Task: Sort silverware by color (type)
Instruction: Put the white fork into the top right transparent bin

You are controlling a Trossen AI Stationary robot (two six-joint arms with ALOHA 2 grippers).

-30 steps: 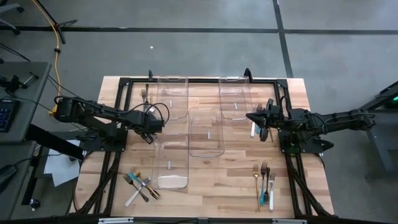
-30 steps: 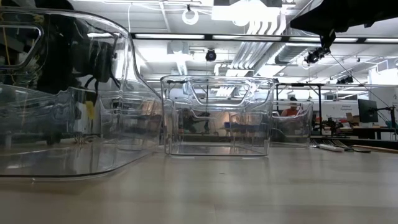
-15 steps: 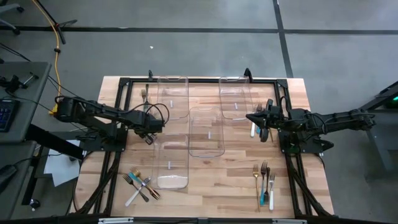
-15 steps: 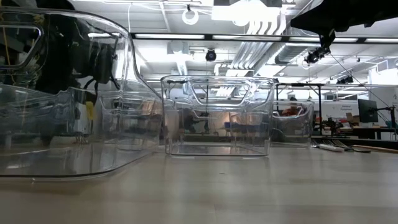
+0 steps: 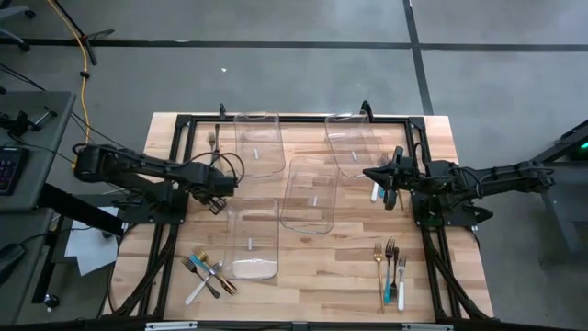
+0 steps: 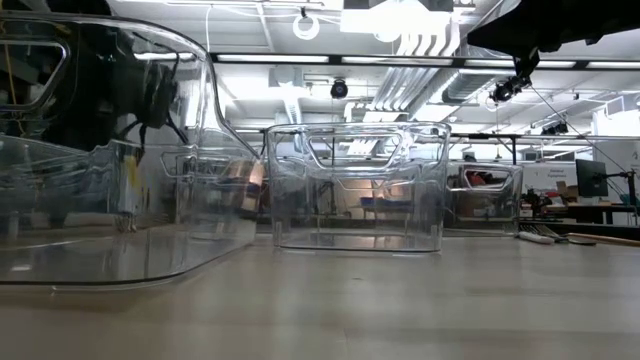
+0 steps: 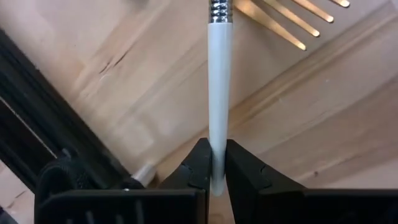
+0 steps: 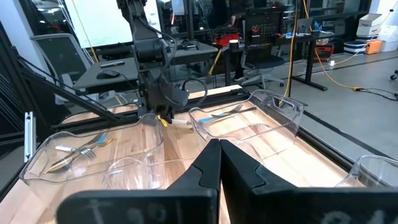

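White utensil handle (image 7: pixel 219 112) pinched between left gripper (image 7: pixel 214 163) fingers, sticking out past the tips above wooden table (image 7: pixel 124 81). Right gripper (image 8: pixel 219 163) clenched, empty.

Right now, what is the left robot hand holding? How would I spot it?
Find the wooden table, then follow the left arm to the left gripper. Pinched between its fingers is a utensil with a smooth white handle. The neighbouring fork has gold tines and lies on the wood, unheld.
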